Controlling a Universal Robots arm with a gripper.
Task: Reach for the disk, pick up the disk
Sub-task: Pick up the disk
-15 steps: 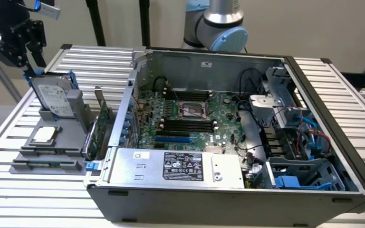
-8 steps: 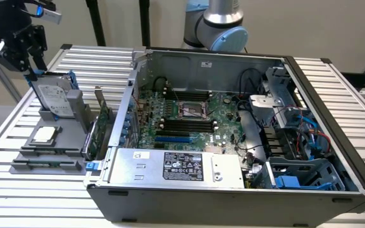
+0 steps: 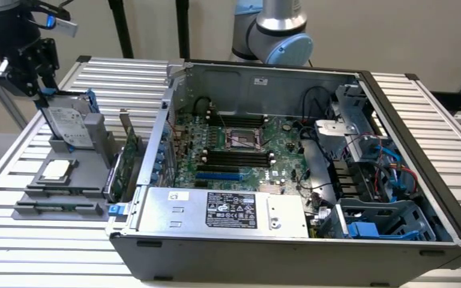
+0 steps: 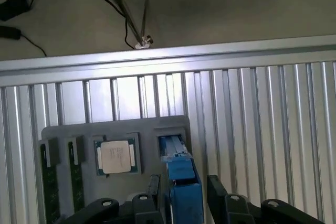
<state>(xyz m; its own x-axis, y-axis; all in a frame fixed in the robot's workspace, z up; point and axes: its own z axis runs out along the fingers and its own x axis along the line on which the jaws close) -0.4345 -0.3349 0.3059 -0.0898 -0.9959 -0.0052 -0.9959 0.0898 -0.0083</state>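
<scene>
Disk (image 3: 69,123) stood upright in grey holder (image 3: 94,137) on worktop (image 3: 126,78), straddled from above by downward-pointed gripper (image 4: 185,198), fingers (image 4: 216,192) held apart.

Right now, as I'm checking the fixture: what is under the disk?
The disk stands on edge in a slot of the grey holder, which rests on the slatted table. Its lower edge is hidden inside the slot, so the slot's floor cannot be seen.

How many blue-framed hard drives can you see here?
1. The disk stands in the grey holder at the exterior view's left, the open gripper straddling its top edge. Others may be hidden inside the computer case.
</scene>
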